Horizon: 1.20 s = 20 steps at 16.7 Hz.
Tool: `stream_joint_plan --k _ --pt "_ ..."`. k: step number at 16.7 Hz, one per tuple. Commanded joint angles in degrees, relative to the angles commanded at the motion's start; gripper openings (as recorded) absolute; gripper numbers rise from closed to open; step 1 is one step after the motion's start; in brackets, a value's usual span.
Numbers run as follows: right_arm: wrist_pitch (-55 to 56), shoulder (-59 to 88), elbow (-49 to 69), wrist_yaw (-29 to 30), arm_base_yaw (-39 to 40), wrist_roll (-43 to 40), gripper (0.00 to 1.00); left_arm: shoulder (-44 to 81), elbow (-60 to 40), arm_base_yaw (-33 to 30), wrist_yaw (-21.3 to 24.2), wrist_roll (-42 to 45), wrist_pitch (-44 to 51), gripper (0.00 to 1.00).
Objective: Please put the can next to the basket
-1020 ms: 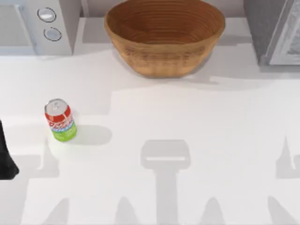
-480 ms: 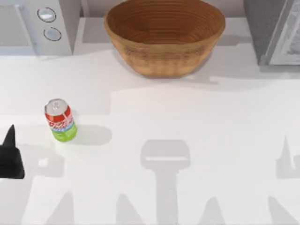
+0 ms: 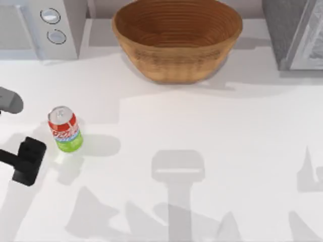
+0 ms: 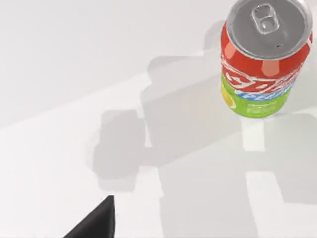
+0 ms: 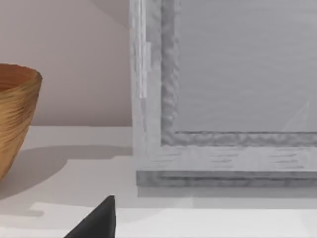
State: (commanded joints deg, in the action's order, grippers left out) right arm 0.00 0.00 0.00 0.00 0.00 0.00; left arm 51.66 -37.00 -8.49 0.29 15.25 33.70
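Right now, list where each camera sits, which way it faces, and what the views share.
Top view: above the table, looking down on the can, the basket and the left pincer beside the can.
Left wrist view: on the left arm, looking down at the can; a dark fingertip shows.
Right wrist view: on the right arm, facing the basket's side and a grey cabinet; a dark fingertip shows.
Shared: can, basket.

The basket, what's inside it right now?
Nothing visible: the basket shows bare woven coils on its upper far inner wall; its bottom is hidden. Its near inner wall is hidden by the rim. The can stands on the table, far from it.
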Motion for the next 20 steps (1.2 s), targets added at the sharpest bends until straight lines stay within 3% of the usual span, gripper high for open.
stream_joint_plan --k 11,15,20 --pt "0.0 0.0 0.0 0.0 0.0 0.0 1.0 50.24 -43.54 -5.14 -0.14 13.9 31.61 1.0" --pt "0.0 0.0 0.0 0.0 0.0 0.0 1.0 59.23 -53.98 -5.74 -0.17 16.38 36.27 1.0" --pt "0.0 0.0 0.0 0.0 0.0 0.0 1.0 61.14 -56.53 -5.84 -0.19 16.92 37.14 1.0"
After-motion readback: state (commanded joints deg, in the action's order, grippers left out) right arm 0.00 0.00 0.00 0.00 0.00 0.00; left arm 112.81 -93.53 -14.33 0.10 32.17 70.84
